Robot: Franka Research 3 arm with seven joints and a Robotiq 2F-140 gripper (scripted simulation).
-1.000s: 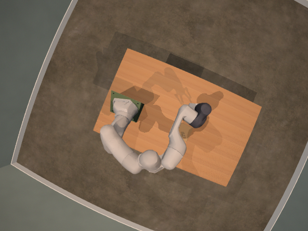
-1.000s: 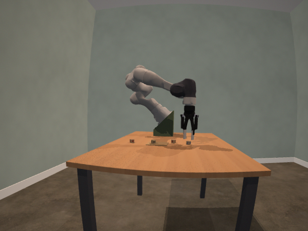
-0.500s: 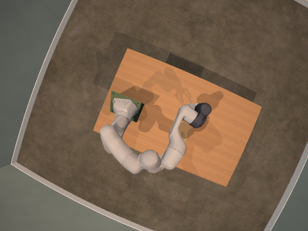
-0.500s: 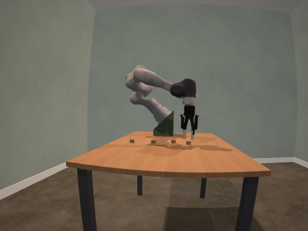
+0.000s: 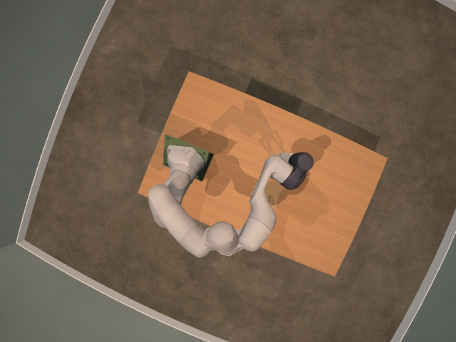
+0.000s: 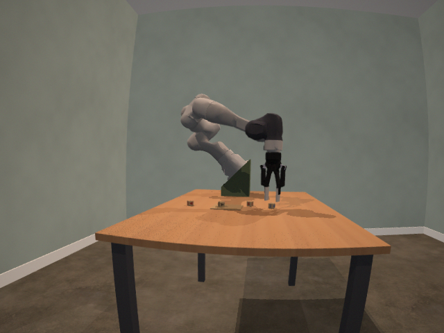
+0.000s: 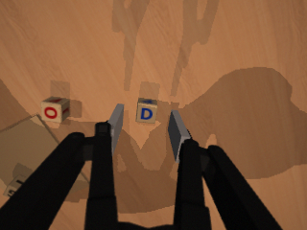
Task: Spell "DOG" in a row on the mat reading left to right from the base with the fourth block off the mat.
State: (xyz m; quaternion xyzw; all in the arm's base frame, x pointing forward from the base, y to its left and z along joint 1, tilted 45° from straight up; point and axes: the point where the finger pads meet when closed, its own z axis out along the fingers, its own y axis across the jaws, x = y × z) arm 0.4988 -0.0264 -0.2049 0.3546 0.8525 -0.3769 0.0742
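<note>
Items, left to right, placed relative to the D block:

- Mat [image 7: 21, 144]: lower left of the D block, with one block [image 7: 13, 186] on it (letter unreadable).
- O block [image 7: 55, 109]: left of the D block, just off the mat's corner.
- D block [image 7: 147, 111]: on the table [image 7: 249, 43].
- Gripper [image 7: 145, 126]: above the D block, partly open, empty, fingers to either side.
</note>
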